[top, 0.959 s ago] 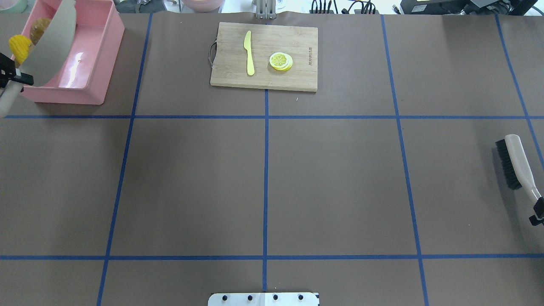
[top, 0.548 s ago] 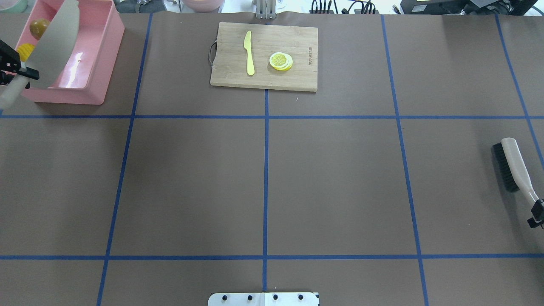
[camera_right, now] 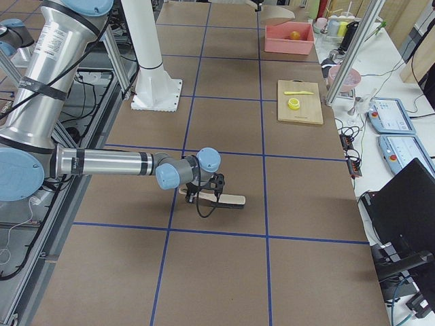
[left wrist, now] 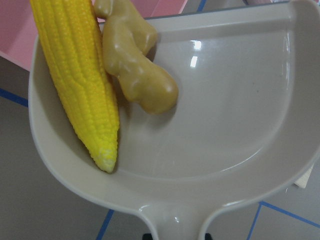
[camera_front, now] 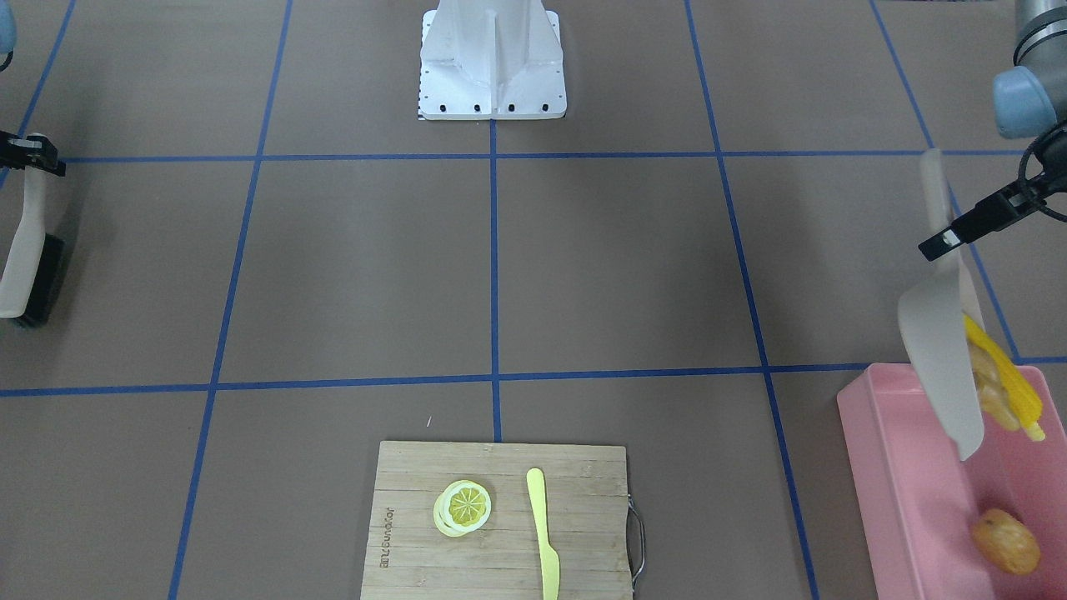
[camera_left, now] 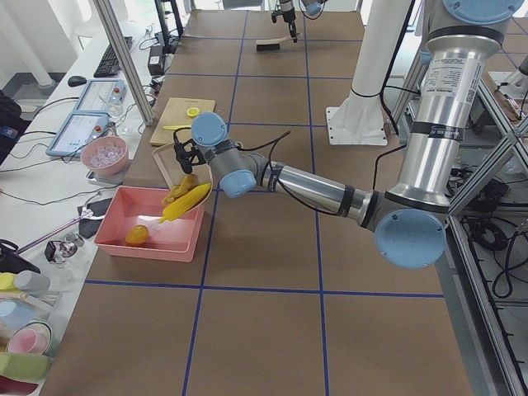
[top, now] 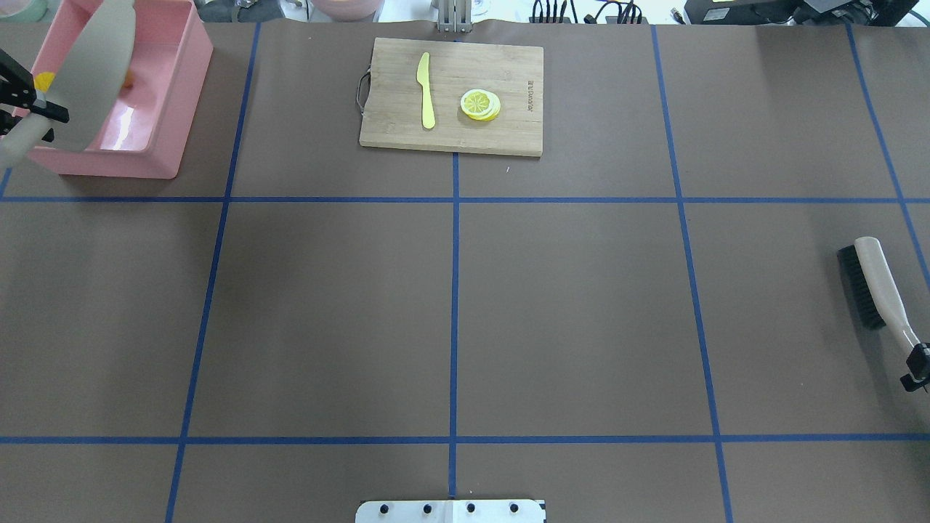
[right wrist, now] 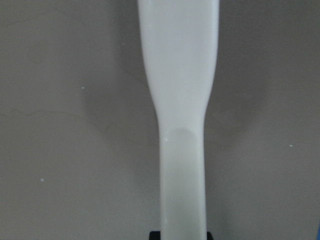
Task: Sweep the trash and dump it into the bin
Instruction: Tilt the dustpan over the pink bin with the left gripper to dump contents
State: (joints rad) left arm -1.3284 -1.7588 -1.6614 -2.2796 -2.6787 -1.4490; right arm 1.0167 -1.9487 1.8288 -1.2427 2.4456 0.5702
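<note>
Dump step. Left pincer (camera_front: 950, 237) pinches the dustpan (camera_front: 938, 358) by its handle. The pan is tipped steeply on edge over one end of the bin (camera_front: 884, 467), mouth toward the bin.

Potato (camera_front: 1006, 542) already lies in the bin, well apart from the pan. Corn (left wrist: 80, 75) and ginger (left wrist: 140, 70) are not yet out. The wrist view shows them touching each other along one side wall of the pan, corn tip pointing back at the handle, far ends at or past the lip with pink beyond.

Right pincer (top: 917, 359) pinches the brush (top: 872, 283) handle. The brush is low at the far right of the bench (top: 450, 290); can't tell if it rests on it. No part in this step, so best left parked.

Judgement: sweeping looks done and the dump is about one third through.

To do it well:
- Raise the handle end further so the lip drops clearly lowest.
- Keep the lip inside the bin rim, not over the wall.
- Roll the wrist slowly. Both pieces look smooth and will likely slide all at once.
- Corn is long and sits on the low side wall, so it could pivot over that wall and land outside. Level the pan side to side before tipping more.
- Keep the pan clear of the bin wall; a knock could shove the light tub.
- If ginger sticks, try a small shake.
</note>
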